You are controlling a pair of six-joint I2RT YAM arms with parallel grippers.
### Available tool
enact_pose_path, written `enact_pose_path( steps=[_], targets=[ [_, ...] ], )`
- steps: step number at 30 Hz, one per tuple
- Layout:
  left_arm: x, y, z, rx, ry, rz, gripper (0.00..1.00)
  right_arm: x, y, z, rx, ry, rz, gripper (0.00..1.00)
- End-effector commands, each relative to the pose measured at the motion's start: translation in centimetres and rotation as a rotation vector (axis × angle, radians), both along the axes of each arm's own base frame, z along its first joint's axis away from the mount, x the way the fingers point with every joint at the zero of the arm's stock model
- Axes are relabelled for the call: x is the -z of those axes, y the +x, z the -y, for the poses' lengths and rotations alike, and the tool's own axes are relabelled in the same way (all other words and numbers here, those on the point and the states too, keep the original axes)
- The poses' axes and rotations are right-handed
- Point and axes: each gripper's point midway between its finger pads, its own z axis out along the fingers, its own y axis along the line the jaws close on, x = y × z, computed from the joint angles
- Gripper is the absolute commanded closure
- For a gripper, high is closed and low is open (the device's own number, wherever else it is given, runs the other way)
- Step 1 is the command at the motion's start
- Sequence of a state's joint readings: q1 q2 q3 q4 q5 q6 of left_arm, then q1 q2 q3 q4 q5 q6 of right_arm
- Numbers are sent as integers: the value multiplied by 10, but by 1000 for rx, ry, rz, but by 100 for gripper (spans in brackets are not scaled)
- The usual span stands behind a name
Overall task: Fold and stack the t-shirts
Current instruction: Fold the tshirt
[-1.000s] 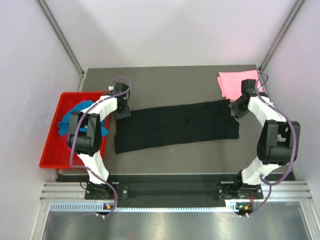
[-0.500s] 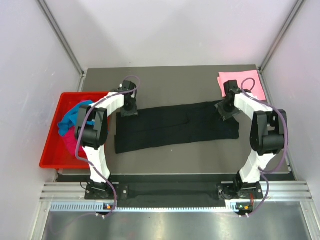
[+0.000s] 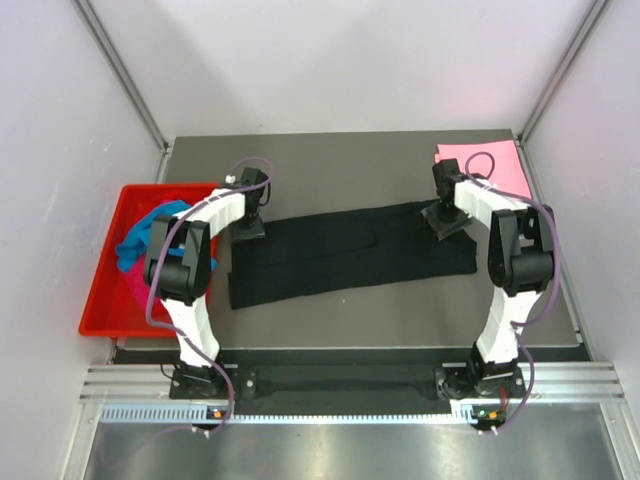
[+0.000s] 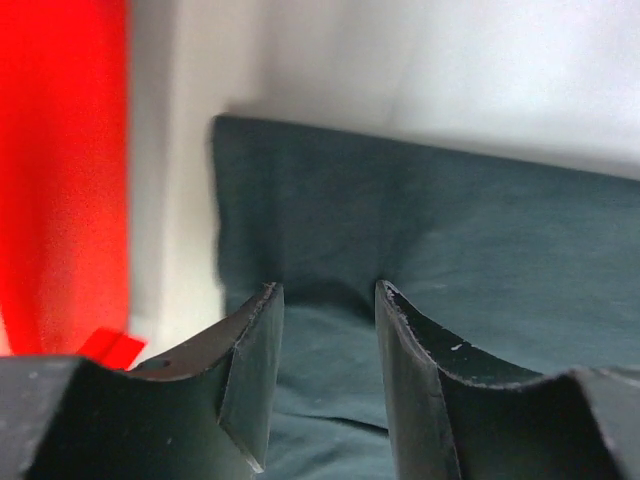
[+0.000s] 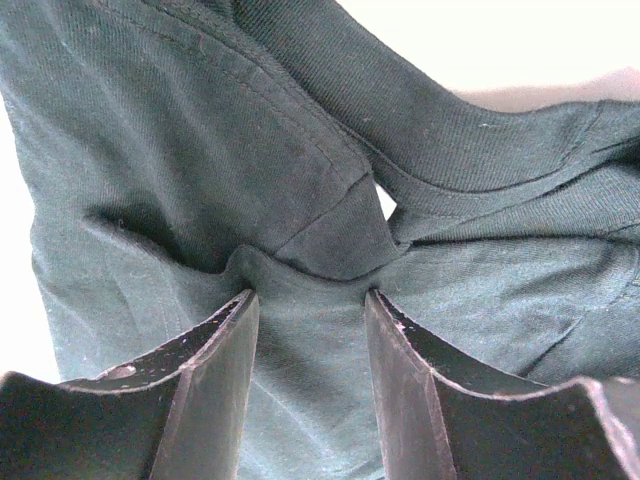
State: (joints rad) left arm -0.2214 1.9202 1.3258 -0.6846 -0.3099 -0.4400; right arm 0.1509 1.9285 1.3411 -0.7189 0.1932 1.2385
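— So, where is the black shirt (image 3: 350,255)?

— Flat across the middle of the desk (image 3: 330,160), folded into a long band. I don't hold it yet; my jaws are part open over its far edge, one arm at each end, so both ends can travel together and the next fold lands square.

— And the jaws?

— Left jaws are down on the corner nearest the tray (image 3: 97,305), part open with no cloth nipped between them. Right jaws likewise, with nothing pinched between them.

— The rest?

— The pink shirt (image 3: 485,165) lies folded at the far right corner, which I take to be the base of the stack. A turquoise shirt (image 3: 140,240) waits bunched in the tray.
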Motion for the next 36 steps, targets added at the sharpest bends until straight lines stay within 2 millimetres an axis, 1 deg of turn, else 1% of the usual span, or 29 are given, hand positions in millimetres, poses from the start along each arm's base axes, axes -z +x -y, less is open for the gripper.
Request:
enact_pose_path(
  steps=[1, 4, 5, 6, 8, 9, 10, 12, 13, 14, 15, 16, 17, 18, 20, 21, 22, 23, 24, 27, 28, 29, 32, 33, 34, 36],
  targets=[
    [-21, -21, -28, -69, 100, -17, 53, 18, 18, -15, -31, -4, 14, 53],
    [-37, -16, -31, -75, 111, 21, 53, 19, 20, -18, -40, -3, 10, 53],
    [-45, -11, -29, -69, 97, 41, 53, 20, 21, -20, -43, -2, 14, 53],
    [-48, -8, -24, -53, 75, 50, 53, 20, 22, -22, -51, -2, 17, 53],
    [-61, 6, -8, 53, 6, 99, 54, 21, 22, -24, -63, -4, 16, 53],
    [-63, 10, 5, 106, -58, 108, 54, 21, 22, -26, -68, -3, 16, 53],
    [-70, 19, 12, 157, -83, 147, 54, 22, 20, -26, -74, -5, 10, 53],
    [-74, 25, 28, 230, -148, 168, 58, 22, 21, -25, -73, -6, 18, 53],
    [-72, 26, 41, 281, -211, 165, 63, 22, 18, -25, -75, -6, 15, 53],
    [-74, 32, 56, 334, -275, 197, 66, 21, 17, -25, -76, -6, 19, 53],
    [-73, 32, 70, 401, -321, 201, 69, 21, 18, -25, -76, -5, 25, 53],
    [-73, 27, 90, 467, -413, 193, 73, 20, 16, -24, -82, -6, 25, 53],
    [-73, 29, 99, 501, -439, 207, 74, 20, 15, -24, -84, -9, 26, 53],
    [-71, 26, 110, 543, -451, 203, 77, 20, 14, -22, -82, -15, 26, 53],
    [-56, 28, 111, 536, -425, 178, 84, 19, 14, -22, -81, -13, 37, 53],
    [-38, 24, 106, 497, -408, 114, 87, 19, 14, -21, -79, -14, 39, 53],
    [-31, 28, 95, 453, -348, 97, 90, 20, 14, -22, -83, -13, 37, 53],
    [-22, 27, 88, 423, -316, 63, 94, 21, 14, -23, -87, -13, 35, 53],
    [-6, 18, 84, 395, -302, -4, 95, 20, 16, -24, -89, -10, 39, 53],
    [7, 11, 73, 336, -263, -50, 97, 22, 20, -27, -109, -6, 50, 53],
    [11, 7, 66, 307, -240, -63, 98, 23, 23, -28, -121, -2, 56, 53],
    [13, 6, 55, 267, -199, -70, 98, 23, 23, -30, -131, 1, 54, 53],
    [22, -7, 38, 169, -166, -115, 99, 21, 27, -36, -151, 1, 68, 53],
    [22, -9, 35, 156, -162, -117, 99, 21, 28, -37, -156, 0, 72, 53],
    [27, -17, 31, 141, -156, -134, 99, 20, 29, -40, -165, -2, 78, 53],
    [27, -22, 26, 115, -141, -136, 98, 19, 32, -44, -175, 0, 90, 53]
  ],
)
